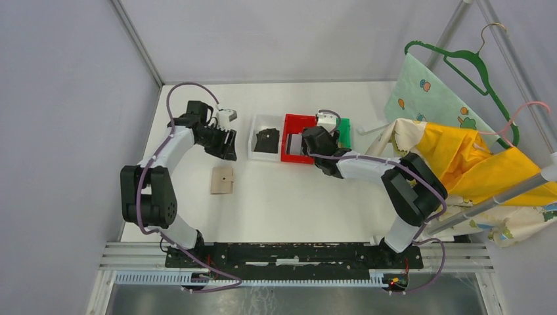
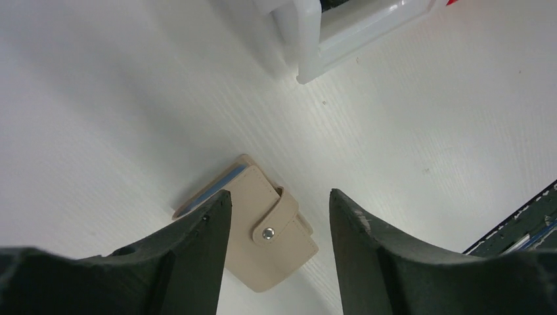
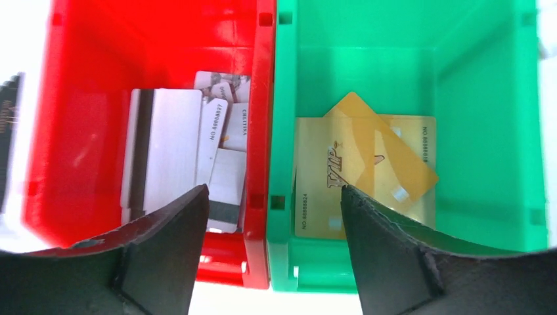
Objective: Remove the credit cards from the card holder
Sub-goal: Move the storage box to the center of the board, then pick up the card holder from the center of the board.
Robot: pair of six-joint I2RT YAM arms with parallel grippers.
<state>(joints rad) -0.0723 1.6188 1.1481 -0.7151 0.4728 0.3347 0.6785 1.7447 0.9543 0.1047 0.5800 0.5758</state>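
Note:
The tan card holder (image 1: pixel 222 180) lies flat on the white table, closed by its tab and snap. In the left wrist view the card holder (image 2: pixel 263 226) shows below and between my fingers, with a blue-grey edge at its side. My left gripper (image 1: pixel 226 146) (image 2: pixel 279 197) is open and empty above it. Several grey-white credit cards (image 3: pixel 171 154) lie in the red bin (image 3: pixel 85 79). My right gripper (image 1: pixel 310 142) (image 3: pixel 272 190) is open and empty, above the wall between the red and green bins.
Three bins stand in a row at the back: a white bin (image 1: pixel 256 155) holding black cards (image 1: pixel 267 140), the red bin (image 1: pixel 287 139), and a green bin (image 1: pixel 345 131) holding gold cards (image 3: pixel 361 164). Yellow and patterned cloths on hangers (image 1: pixel 460 151) are at the right.

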